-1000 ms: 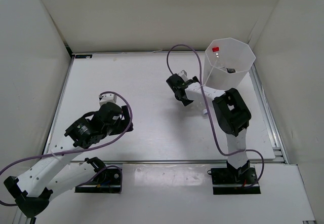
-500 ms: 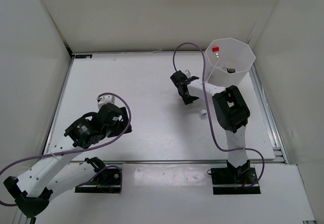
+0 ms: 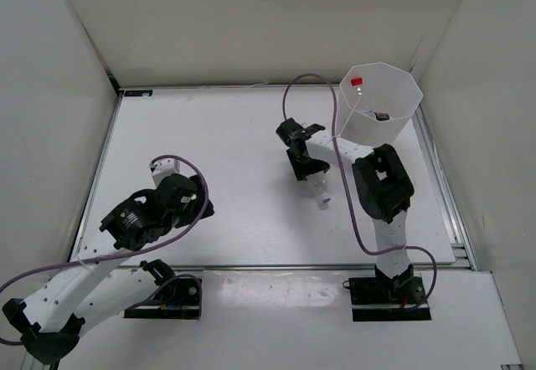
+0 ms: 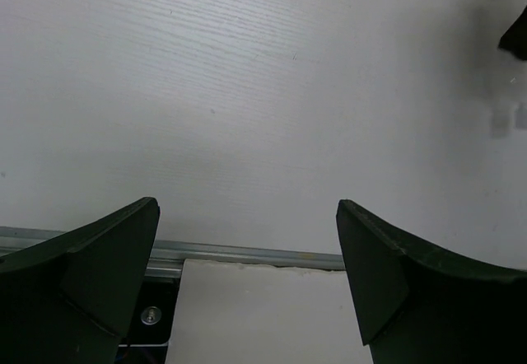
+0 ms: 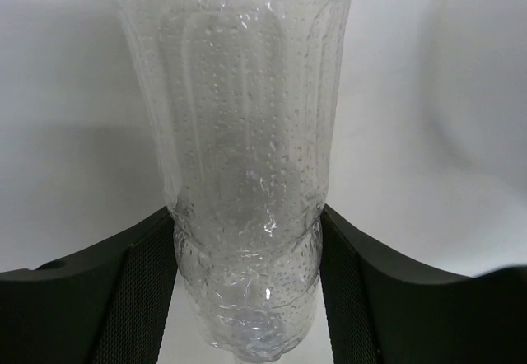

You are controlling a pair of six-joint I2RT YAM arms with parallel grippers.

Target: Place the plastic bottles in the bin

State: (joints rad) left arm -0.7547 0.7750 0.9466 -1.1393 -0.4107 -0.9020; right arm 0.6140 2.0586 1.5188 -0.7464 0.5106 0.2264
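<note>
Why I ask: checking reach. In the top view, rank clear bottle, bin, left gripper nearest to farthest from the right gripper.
1. clear bottle: between the right gripper's fingers.
2. bin: far-right corner, close by.
3. left gripper: across, near left.

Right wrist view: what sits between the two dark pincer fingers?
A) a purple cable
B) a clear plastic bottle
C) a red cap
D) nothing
B: the clear droplet-speckled plastic bottle is squeezed from both sides by the right pincer, whose fingers press against the bottle's walls.
</note>
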